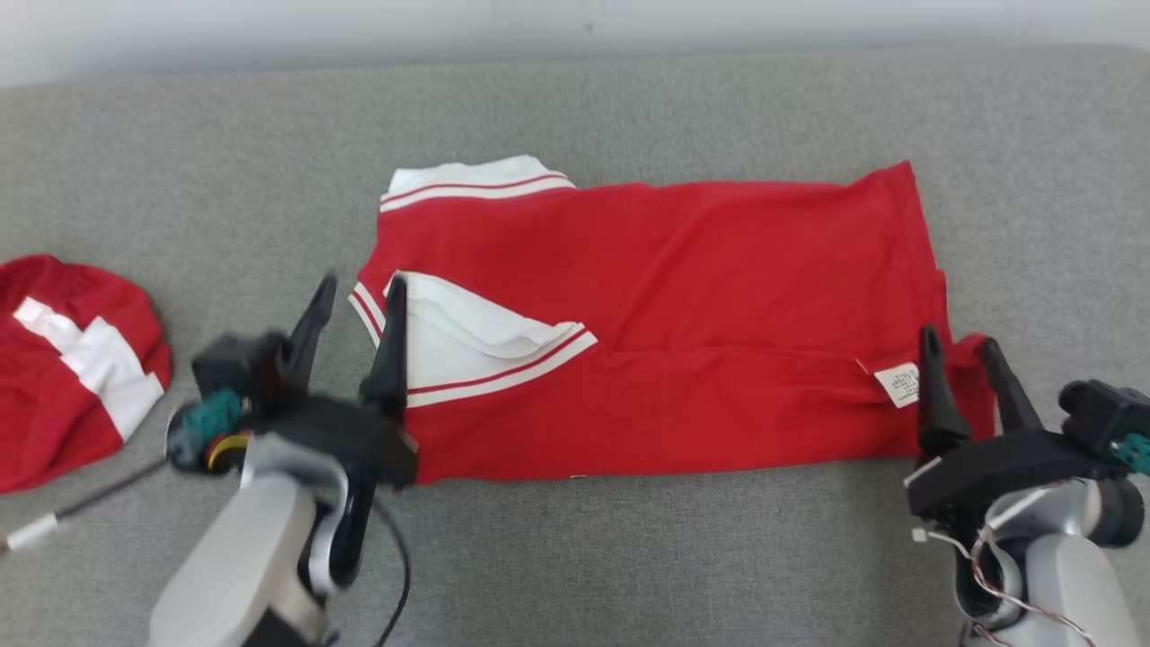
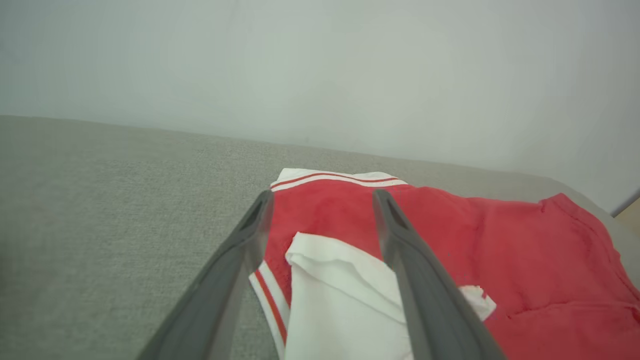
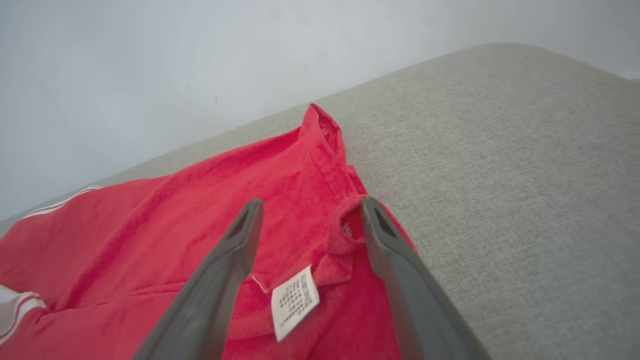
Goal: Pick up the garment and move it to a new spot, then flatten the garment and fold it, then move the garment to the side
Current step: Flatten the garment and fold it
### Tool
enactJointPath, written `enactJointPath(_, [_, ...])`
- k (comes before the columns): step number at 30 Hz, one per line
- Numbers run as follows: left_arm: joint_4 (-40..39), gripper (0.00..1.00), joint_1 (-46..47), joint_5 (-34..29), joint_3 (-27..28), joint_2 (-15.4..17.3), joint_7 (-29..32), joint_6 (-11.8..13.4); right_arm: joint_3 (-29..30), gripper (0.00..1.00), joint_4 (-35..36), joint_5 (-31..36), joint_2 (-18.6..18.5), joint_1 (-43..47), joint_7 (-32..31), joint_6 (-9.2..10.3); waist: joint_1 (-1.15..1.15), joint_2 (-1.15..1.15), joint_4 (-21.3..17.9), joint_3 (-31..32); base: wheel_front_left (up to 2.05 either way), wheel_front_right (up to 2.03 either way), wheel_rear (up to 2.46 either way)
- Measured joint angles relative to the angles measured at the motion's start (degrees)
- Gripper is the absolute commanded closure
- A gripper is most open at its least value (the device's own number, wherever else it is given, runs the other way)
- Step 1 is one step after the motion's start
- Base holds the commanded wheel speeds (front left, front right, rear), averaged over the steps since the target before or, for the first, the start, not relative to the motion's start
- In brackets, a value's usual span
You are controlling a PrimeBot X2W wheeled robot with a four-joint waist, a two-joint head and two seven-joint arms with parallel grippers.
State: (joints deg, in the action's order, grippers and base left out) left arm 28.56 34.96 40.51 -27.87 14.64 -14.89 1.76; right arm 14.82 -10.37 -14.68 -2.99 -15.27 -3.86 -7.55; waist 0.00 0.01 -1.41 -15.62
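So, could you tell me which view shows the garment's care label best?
The right wrist view: the care label lies large between the right gripper's open fingers, print rows visible. The head view shows it small, by the garment's right end. The left wrist view faces the white-trimmed end instead.

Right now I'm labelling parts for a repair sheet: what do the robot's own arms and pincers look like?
The left pincer and right pincer each have two long, dark, tapering fingers on a black block. Behind them are rounded silver-grey forearms. Each wrist carries a teal plug. A black cable loops by the left arm; thin red and white wires hang at the right one.
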Motion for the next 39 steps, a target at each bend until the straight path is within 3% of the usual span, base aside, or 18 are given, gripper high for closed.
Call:
enactJointPath(4, [-1.0,0.0,-4.6,-2.6,-1.6,1.7,0.1,2.3,2.1,0.0,3.2,-0.4,-0.1,3.1,-3.4,0.0,0.0,0.0,0.2,1.8,0.0,0.0,0.0])
enactJointPath(13, [-3.9,0.0,-10.4,-5.3,-5.9,3.4,7.1,6.7,5.7,0.0,9.6,1.7,0.0,8.6,-12.5,0.0,-0.01,0.0,0.3,4.5,0.0,0.0,0.0])
enactJointPath(23, [-3.5,0.0,-11.2,-6.1,-6.5,4.2,14.7,13.4,4.6,0.0,8.6,5.4,0.0,8.1,-20.6,0.0,-0.01,0.0,-0.7,3.6,0.0,0.0,0.0])
enactJointPath(31, [-3.2,0.0,-11.4,-5.1,-6.0,3.7,16.6,14.9,5.3,0.0,3.6,7.5,0.0,4.5,-24.0,0.0,-0.01,0.0,-0.5,1.4,0.0,0.0,0.0])
enactJointPath(32, [-3.2,0.07,-11.4,-5.0,-6.0,3.7,16.7,14.9,5.4,0.0,2.9,8.2,0.0,4.1,-24.3,0.0,-0.01,0.0,-0.4,1.1,0.0,0.0,0.0])
enactJointPath(34, [-3.2,0.73,-11.1,-4.8,-5.9,3.6,17.0,15.1,5.5,0.0,1.8,8.4,0.0,3.3,-25.0,0.0,-0.01,0.0,-0.2,0.6,0.0,0.0,0.0])
enactJointPath(35, [-3.3,0.93,-11.0,-4.7,-5.9,3.6,17.0,15.1,5.5,0.0,1.4,8.5,0.0,2.8,-25.2,0.0,-0.01,0.0,0.0,0.3,0.0,0.0,0.0])
enactJointPath(36, [-3.4,1.0,-11.0,-4.7,-5.8,3.6,17.0,15.1,5.4,0.0,1.1,8.5,0.0,2.3,-25.2,0.0,-0.01,-0.01,0.1,0.1,0.0,0.0,0.0])
enactJointPath(39, [-3.5,1.0,-10.9,-4.5,-5.8,3.7,17.2,14.8,5.2,0.0,-0.4,8.6,-0.1,0.9,-25.6,0.0,-0.01,-0.01,0.5,-0.6,0.0,0.0,0.0])
